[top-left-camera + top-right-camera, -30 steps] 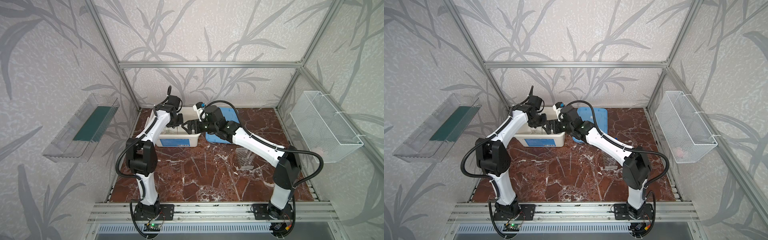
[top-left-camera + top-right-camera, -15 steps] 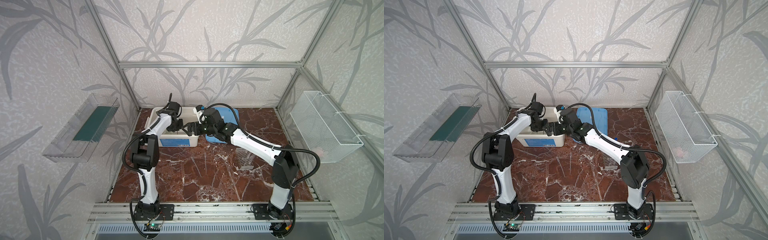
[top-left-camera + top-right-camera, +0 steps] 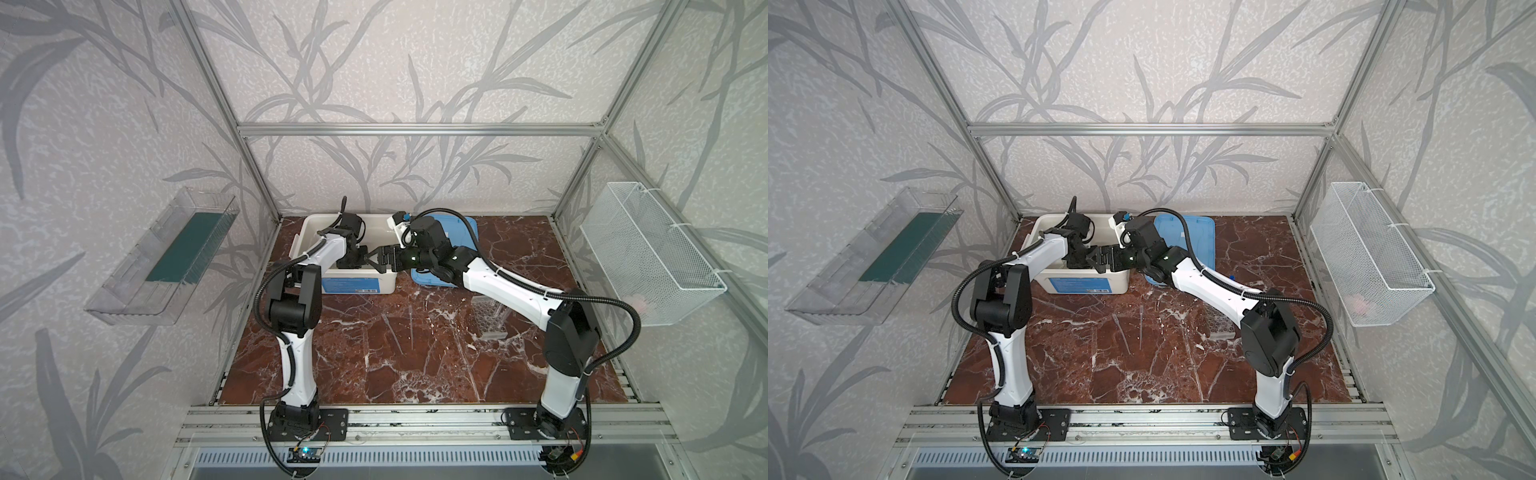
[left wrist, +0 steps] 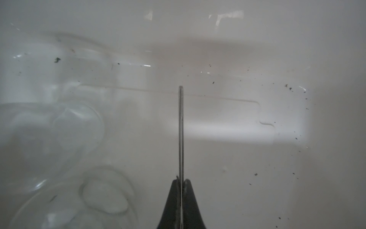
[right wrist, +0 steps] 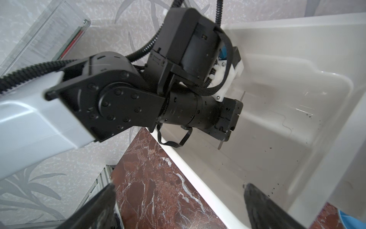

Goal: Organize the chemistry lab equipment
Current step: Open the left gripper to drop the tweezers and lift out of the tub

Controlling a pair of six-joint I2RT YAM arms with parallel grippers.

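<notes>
Left gripper pinched shut on a thin rod, low inside the white tub. Rod held near its middle between the black fingertips, pointing straight out ahead of them across the tub floor; far end touching the floor or not, impossible to tell. Close beside the rod, also in the tub, a clear glass vessel and a second glass vessel, both blurred in the left wrist view. Dark specks scattered over the tub floor. Right gripper spread wide and holding nothing, aimed at the left gripper across the tub's near wall, one finger over the marble table, the other over the tub's inside. In both top views, the two grippers almost tip to tip above the tub. Out on the table, well apart from the tub, two more thin clear rods lying loose near the middle, and a clear many-holed tube rack near the right arm's forearm. Flat blue lid just beside the tub, partly hidden by that arm.
</notes>
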